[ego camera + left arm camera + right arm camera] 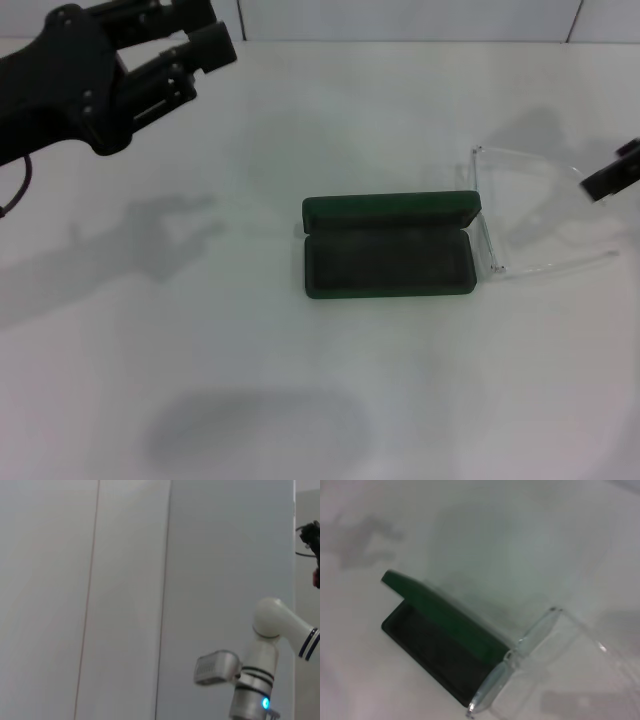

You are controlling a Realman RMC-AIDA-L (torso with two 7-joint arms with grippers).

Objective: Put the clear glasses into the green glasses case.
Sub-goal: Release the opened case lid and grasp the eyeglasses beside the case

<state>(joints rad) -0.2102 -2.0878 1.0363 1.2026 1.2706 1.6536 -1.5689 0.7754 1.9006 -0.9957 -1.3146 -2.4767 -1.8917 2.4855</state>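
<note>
The clear glasses (530, 215) lie on the table touching the right end of the open green glasses case (388, 262), arms spread away from it, so the right gripper (612, 180) is much nearer, though I cannot tell whether it is open, while the left gripper (205, 50) hangs far off, holding nothing.

The black right gripper (612, 178) is cut off by the head view's right edge, fingertips showing, and the transparent plastic wraparound glasses (540, 680) run past the right wrist view's edge.
</note>
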